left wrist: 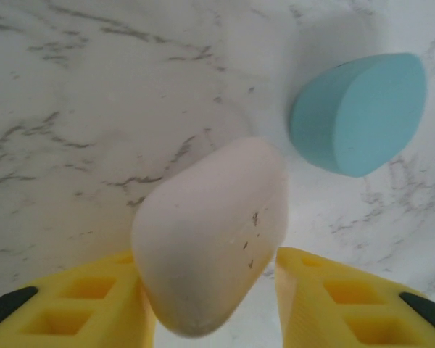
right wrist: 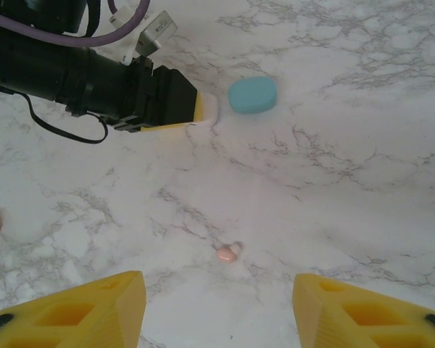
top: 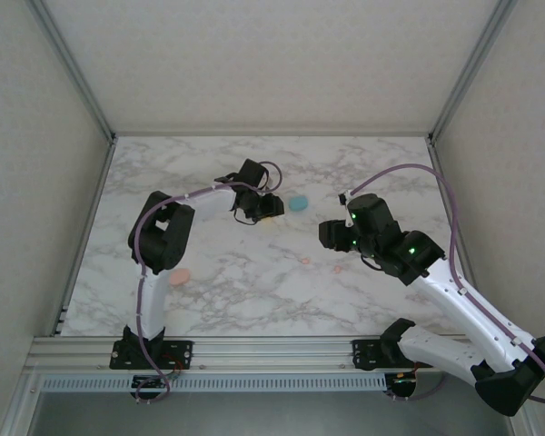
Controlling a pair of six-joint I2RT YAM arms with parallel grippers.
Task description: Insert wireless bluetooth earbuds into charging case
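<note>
- I count three oval pieces and one bud that I can make out clearly. In the top view a second pinkish speck lies near the bud, too small for me to name.
- A salmon-pink oval piece (top: 180,276) lies alone on the marble table (top: 254,291), well left of the teal case (left wrist: 359,112) and nearer the arm bases.
- Just left of the teal case, the left claw (left wrist: 206,257) flanks the pale pink case (left wrist: 210,232). I cannot tell whether it is pinching the case or standing just off it. The case's long axis runs out from the fingers.
- The salmon-pink bud (right wrist: 228,253) lies near the teal case on the base side. It sits ahead of the right claw (right wrist: 217,312), about midway between its fingers. It lies crosswise, with its paler end to the right.
- The right claw's fingers are spread wide and hold nothing.
</note>
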